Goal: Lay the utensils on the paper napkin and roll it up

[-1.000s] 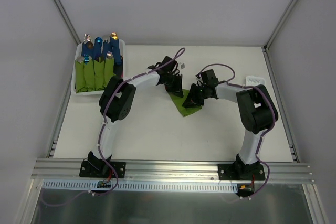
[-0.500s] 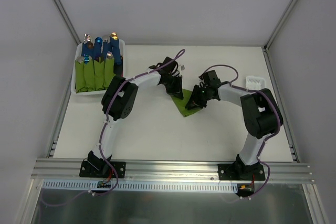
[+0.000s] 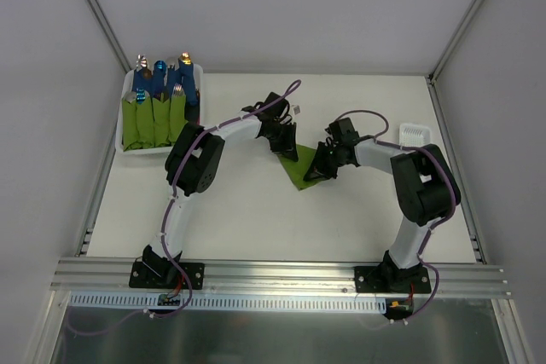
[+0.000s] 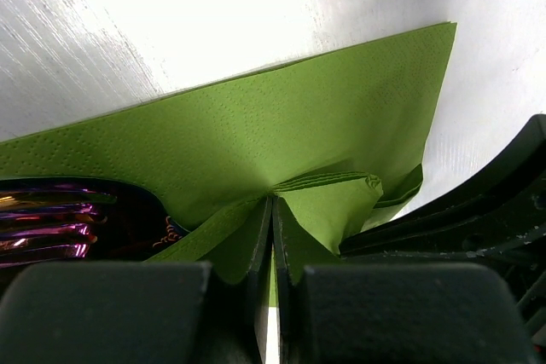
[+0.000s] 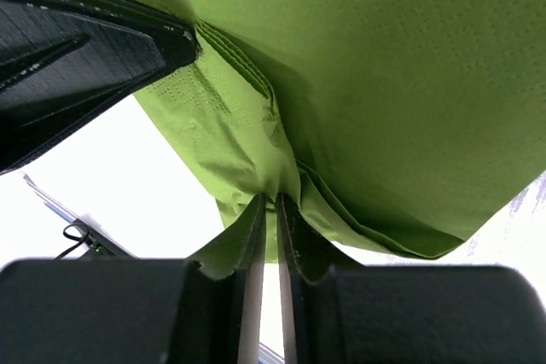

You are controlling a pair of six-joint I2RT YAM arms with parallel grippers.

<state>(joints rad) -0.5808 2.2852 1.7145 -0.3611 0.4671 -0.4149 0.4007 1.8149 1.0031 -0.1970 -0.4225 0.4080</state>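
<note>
Napkin: the paper napkin (image 4: 281, 125) lies mid-table (image 3: 256, 219) between the two arms, partly folded over itself and loose.
Utensils: iridescent reddish-purple fork tines (image 4: 51, 228) are seen at the napkin's edge, apparently tucked under the folded layer; other pieces cannot be made out.
Done: placing is judged complete, and a first fold is started.
Left to do: the roll is judged unfinished, since the sheet is wide and slack, not a tight tube.
Left gripper (image 4: 272, 210): fully closed, with a pleat of the napkin pinched between the fingers.
Right gripper (image 5: 268, 206): drawn almost together, with the napkin's gathered edge clamped in the thin gap.
Elsewhere: finished green bundles (image 3: 153, 121) are stood in a white tray (image 3: 121, 138) at the far left.
</note>
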